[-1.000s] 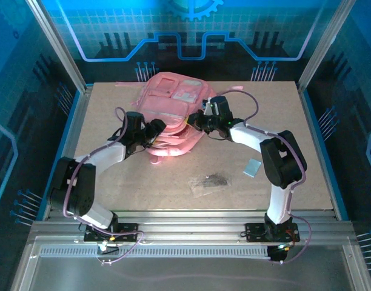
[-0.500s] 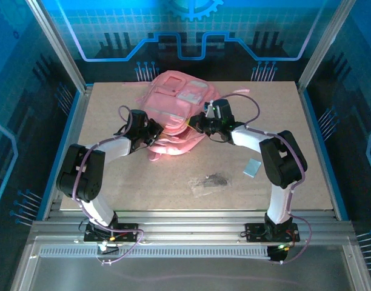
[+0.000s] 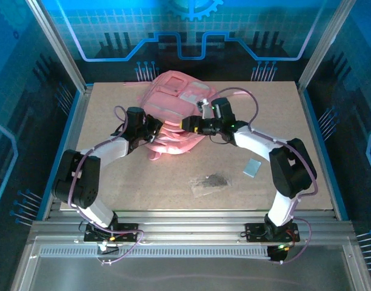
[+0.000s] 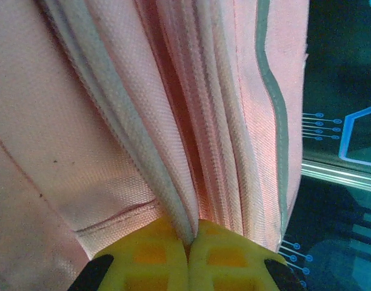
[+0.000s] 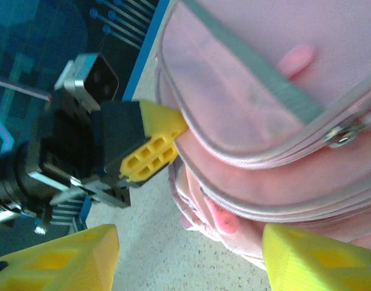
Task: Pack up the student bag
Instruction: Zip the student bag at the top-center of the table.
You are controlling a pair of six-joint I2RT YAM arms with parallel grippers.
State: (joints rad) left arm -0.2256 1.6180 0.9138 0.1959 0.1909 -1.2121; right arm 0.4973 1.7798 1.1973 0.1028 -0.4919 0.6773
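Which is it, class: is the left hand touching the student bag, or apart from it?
Touching. The left wrist view shows the left hand shut on a fold of the student bag, with fabric pinched between its yellow pads.

A flat tan fibreboard surface [image 3: 143,182] sits inside a silver aluminium frame [image 3: 191,225]. Blue-lit wall panels with circuit-line patterns [image 3: 191,36] rise at 12 o'clock, darker at 3 and 9.

This was a robotics test cell in a lab: silver aluminium-profile posts [image 3: 55,43] framed a flat beige chipboard tabletop [image 3: 173,195], translucent blue wall panels printed with circuit traces and a gear emblem [image 3: 191,27] enclosed it, and slotted metal mounting rails [image 3: 191,222] carried white-and-black jointed robot arms [image 3: 106,150].
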